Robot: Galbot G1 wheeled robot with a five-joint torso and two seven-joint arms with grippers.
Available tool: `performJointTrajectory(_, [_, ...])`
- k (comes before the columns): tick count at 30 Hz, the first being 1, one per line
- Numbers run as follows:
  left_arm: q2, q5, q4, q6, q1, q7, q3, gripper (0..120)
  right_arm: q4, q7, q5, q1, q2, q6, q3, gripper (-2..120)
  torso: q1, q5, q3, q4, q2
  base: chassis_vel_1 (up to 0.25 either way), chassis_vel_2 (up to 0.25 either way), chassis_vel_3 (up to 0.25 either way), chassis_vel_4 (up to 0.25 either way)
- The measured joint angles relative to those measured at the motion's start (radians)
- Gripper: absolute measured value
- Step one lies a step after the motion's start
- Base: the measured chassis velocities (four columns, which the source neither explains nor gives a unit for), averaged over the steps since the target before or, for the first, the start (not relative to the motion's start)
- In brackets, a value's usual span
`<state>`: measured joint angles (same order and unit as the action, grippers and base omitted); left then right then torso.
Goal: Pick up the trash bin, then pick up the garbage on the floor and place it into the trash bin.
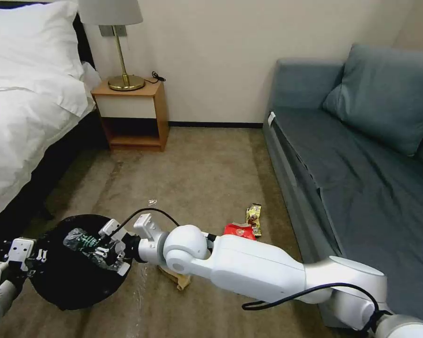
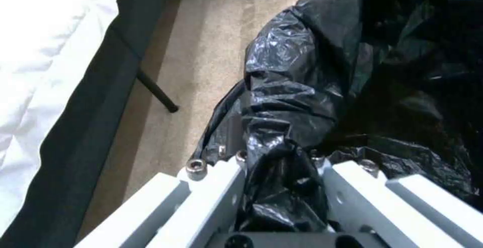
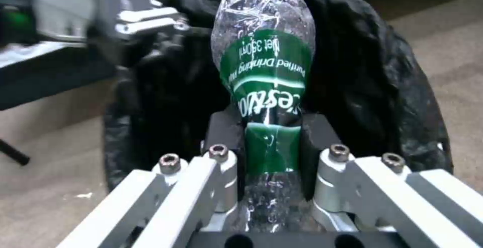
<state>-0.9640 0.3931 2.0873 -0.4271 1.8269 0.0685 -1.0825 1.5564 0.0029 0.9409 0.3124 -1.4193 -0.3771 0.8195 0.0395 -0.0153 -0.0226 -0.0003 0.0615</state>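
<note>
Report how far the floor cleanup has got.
Done: the left gripper is shut on the trash bin by its bag-covered rim. In hand: the right gripper is shut on the bottle, holding it over the bin's opening. Left: the red snack packet, the gold-brown wrapper and the brown paper bag lie on the carpet.

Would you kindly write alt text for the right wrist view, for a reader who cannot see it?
The right end effector grips a crumpled clear bottle with a green label, holding it over the black-lined trash bin. The left end effector holds the bin's rim, with beige carpet below.
</note>
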Motion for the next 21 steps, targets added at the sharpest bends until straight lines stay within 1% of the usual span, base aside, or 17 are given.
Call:
performJointTrajectory(2, [-0.001,0.000,0.000,0.000,0.000,0.001,0.000,1,-0.027,-0.015,0.012,-0.004,-0.009,0.012,0.002,17,0.000,0.0000,0.000,0.0000,0.000,0.000,0.000,0.000,0.000])
performJointTrajectory(3, [-0.002,0.000,0.002,0.000,0.001,0.001,0.000,1,-0.055,-0.028,0.018,-0.004,-0.022,0.030,0.002,21,0.000,0.0001,0.000,-0.0001,0.000,0.000,0.000,0.000,0.000])
performJointTrajectory(4, [-0.002,0.000,0.002,0.000,0.001,0.001,0.000,1,-0.055,-0.028,0.018,-0.004,-0.022,0.030,0.002,21,0.000,0.0001,0.000,-0.0001,0.000,0.000,0.000,0.000,0.000])
performJointTrajectory(7, [-0.006,0.000,0.008,0.000,0.001,0.001,0.000,1,-0.104,-0.040,0.014,0.003,-0.054,0.062,-0.005,36,0.000,0.0000,0.000,-0.0001,0.000,0.000,0.000,0.000,0.000])
performJointTrajectory(8, [-0.006,0.000,0.008,0.000,0.001,0.001,0.000,1,-0.104,-0.040,0.014,0.003,-0.054,0.062,-0.005,36,0.000,0.0000,0.000,-0.0001,0.000,0.000,0.000,0.000,0.000])
performJointTrajectory(9, [-0.008,0.000,0.009,0.000,0.004,0.001,-0.002,1,-0.107,-0.038,0.011,0.004,-0.063,0.064,-0.007,42,0.000,0.0000,0.000,0.0000,0.000,0.000,0.000,0.000,0.000])
performJointTrajectory(10, [-0.008,0.000,0.009,0.000,0.004,0.001,-0.002,1,-0.107,-0.038,0.011,0.004,-0.063,0.064,-0.007,42,0.000,0.0000,0.000,0.0000,0.000,0.000,0.000,0.000,0.000])
performJointTrajectory(11, [-0.010,-0.002,0.009,0.001,0.007,0.001,-0.004,1,-0.106,-0.035,0.011,0.003,-0.067,0.064,-0.006,49,0.000,0.0000,0.000,0.0001,0.000,0.000,0.000,0.000,0.000])
performJointTrajectory(12, [-0.011,-0.003,0.009,0.002,0.008,0.001,-0.005,1,-0.103,-0.032,0.010,0.002,-0.067,0.064,-0.005,54,0.000,0.0000,0.000,0.0001,0.000,0.000,0.000,0.000,0.000])
performJointTrajectory(13, [-0.011,-0.003,0.009,0.002,0.008,0.001,-0.005,1,-0.103,-0.032,0.010,0.002,-0.067,0.064,-0.005,54,0.000,0.0000,0.000,0.0001,0.000,0.000,0.000,0.000,0.000])
performJointTrajectory(15, [-0.013,-0.006,0.008,0.006,0.010,0.002,-0.007,1,-0.087,-0.025,0.011,0.002,-0.063,0.061,-0.003,62,0.000,0.0001,0.000,0.0001,0.000,0.000,0.000,0.000,0.000])
performJointTrajectory(16, [-0.013,-0.006,0.008,0.006,0.010,0.002,-0.007,1,-0.087,-0.025,0.011,0.002,-0.063,0.061,-0.003,62,0.000,0.0001,0.000,0.0001,0.000,0.000,0.000,0.000,0.000])
performJointTrajectory(17, [-0.013,-0.008,0.006,0.007,0.010,0.003,-0.007,1,-0.073,-0.020,0.011,0.004,-0.053,0.056,-0.002,71,0.000,0.0000,0.000,-0.0001,0.000,0.000,0.000,0.000,0.000])
performJointTrajectory(18, [-0.013,-0.008,0.004,0.008,0.009,0.003,-0.007,1,-0.062,-0.016,0.012,0.005,-0.045,0.052,-0.001,76,0.000,0.0001,0.000,0.0000,0.000,0.000,0.000,0.000,0.000])
performJointTrajectory(19, [-0.013,-0.008,0.004,0.008,0.009,0.003,-0.007,1,-0.062,-0.016,0.012,0.005,-0.045,0.052,-0.001,76,0.000,0.0001,0.000,0.0000,0.000,0.000,0.000,0.000,0.000])
performJointTrajectory(20, [-0.012,-0.009,0.000,0.008,0.006,0.003,-0.008,1,-0.051,-0.013,0.012,0.006,-0.036,0.046,0.000,83,0.000,0.0000,0.000,0.0000,0.000,0.000,0.000,0.000,0.000])
performJointTrajectory(21, [-0.011,-0.009,-0.004,0.010,0.004,0.003,-0.008,1,-0.042,-0.010,0.013,0.008,-0.029,0.041,0.000,86,0.000,0.0000,0.000,-0.0001,0.000,0.000,0.000,0.000,0.000])
